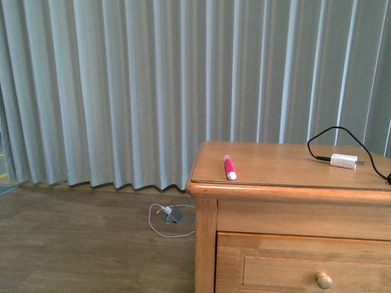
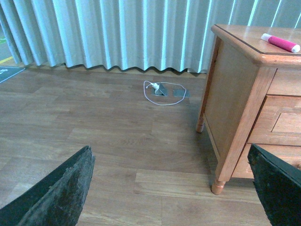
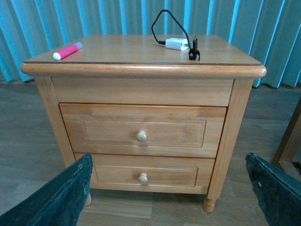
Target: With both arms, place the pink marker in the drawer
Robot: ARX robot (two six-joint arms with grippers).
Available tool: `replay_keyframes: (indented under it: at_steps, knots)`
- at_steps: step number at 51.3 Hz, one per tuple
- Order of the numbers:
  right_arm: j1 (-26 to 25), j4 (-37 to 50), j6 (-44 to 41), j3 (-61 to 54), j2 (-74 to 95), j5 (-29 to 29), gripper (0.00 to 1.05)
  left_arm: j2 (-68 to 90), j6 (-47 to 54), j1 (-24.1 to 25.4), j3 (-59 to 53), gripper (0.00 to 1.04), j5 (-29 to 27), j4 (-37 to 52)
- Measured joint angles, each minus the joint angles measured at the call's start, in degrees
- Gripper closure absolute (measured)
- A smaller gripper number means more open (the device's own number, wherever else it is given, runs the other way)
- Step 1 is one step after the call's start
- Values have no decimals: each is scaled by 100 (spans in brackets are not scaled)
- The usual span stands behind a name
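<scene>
One pink marker (image 1: 230, 168) lying on cabinet top (image 1: 275, 165), lower centre of front frame. Two closed drawers: upper drawer (image 3: 108, 134), lower drawer (image 3: 117, 175). Left gripper (image 2: 169, 148), right gripper (image 3: 168, 155): jaws spread wide, released.

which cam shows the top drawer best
The right wrist view: the upper drawer is seen head-on, its whole shut front and knob in frame. The front view cuts it off below the knob. The left wrist view catches only a slanted part of its front at the picture's edge.
</scene>
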Motion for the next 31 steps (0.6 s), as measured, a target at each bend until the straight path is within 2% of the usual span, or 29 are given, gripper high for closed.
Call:
replay_keyframes:
  at_steps: [31]
  knots:
    - [0, -2, 2, 0, 0, 0, 8, 0, 0, 0, 0, 6, 0, 0]
